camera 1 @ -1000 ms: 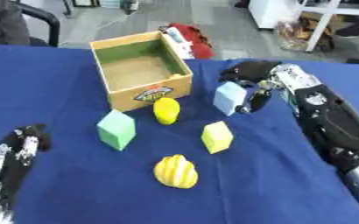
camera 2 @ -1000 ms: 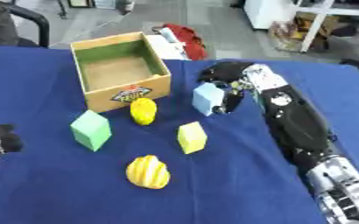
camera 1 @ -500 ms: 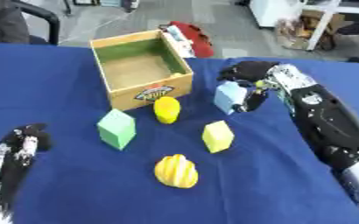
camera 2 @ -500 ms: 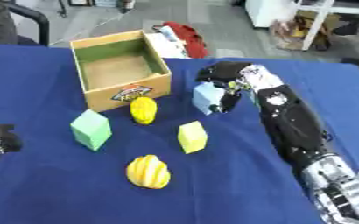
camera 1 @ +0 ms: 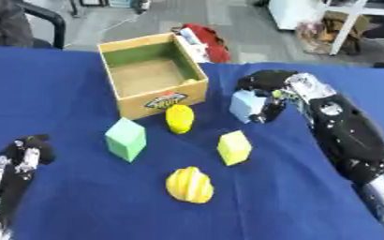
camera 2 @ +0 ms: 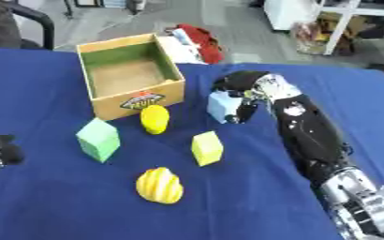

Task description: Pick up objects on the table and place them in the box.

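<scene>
The right hand (camera 1: 265, 89) curls round the blue block (camera 1: 245, 106) near the table's far edge. The box (camera 1: 150, 75) sits just to its left (close by).

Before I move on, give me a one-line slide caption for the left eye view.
Right robot hand curls around pale blue block beside open wooden box on blue tablecloth.
</scene>
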Robot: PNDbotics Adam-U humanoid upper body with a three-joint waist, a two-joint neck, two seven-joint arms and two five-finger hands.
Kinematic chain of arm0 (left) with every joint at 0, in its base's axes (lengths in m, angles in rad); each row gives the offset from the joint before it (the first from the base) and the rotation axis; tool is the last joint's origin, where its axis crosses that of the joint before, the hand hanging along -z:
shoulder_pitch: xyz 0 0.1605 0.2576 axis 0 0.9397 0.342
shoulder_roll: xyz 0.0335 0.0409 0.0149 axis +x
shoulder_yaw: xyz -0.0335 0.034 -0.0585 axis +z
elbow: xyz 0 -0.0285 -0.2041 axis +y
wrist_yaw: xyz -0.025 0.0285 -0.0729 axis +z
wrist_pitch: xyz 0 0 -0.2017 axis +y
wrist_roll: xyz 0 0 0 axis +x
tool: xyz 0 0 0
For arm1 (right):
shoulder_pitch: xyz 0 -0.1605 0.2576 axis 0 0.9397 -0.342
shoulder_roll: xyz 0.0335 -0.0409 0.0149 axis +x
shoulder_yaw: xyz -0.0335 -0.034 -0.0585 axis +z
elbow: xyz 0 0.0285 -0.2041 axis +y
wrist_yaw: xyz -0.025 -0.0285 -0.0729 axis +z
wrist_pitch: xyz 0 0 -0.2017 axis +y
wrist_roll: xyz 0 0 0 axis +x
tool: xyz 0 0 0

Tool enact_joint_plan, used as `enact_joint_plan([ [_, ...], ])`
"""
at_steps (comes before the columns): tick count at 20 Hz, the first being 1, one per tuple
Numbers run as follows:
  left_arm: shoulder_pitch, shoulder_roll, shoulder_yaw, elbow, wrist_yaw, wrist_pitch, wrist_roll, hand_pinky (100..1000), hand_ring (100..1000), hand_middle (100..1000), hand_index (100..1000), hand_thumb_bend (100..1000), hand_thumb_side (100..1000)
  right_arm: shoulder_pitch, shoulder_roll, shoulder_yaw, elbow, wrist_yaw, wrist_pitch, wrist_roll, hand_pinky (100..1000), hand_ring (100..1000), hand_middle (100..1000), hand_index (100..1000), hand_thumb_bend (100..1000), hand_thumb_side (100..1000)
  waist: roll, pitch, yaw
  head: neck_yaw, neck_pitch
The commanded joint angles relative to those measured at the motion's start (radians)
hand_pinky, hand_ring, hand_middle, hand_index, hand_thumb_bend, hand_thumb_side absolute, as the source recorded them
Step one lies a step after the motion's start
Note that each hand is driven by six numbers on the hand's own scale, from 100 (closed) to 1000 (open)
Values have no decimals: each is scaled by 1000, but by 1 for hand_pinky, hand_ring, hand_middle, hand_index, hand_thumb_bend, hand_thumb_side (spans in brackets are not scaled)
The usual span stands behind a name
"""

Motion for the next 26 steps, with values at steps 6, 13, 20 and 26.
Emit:
enact_joint_plan([
  [6,-17,20,-2,-19,0,-1,-4,634,566,532,724,100,716,-26,-6,-28,23,4,31,6,942,1000,940,1000,221,344,-6,4,4,-6,-12],
  [13,-16,19,-2,-18,0,0,-4,635,565,532,724,100,717,-23,-5,-42,4,-70,11,-144,819,807,480,994,100,251,-5,3,2,-7,-10],
  [20,-11,18,0,-17,0,-1,-2,635,565,532,724,100,718,-32,-17,-35,-66,-234,-24,-274,752,706,372,958,100,126,-7,-3,-1,-9,-5],
  [26,-8,17,-2,-16,0,-1,-2,635,565,532,724,100,718,-84,-7,-23,-148,-399,-38,-222,743,694,373,962,100,100,-11,-11,-1,-11,-5],
])
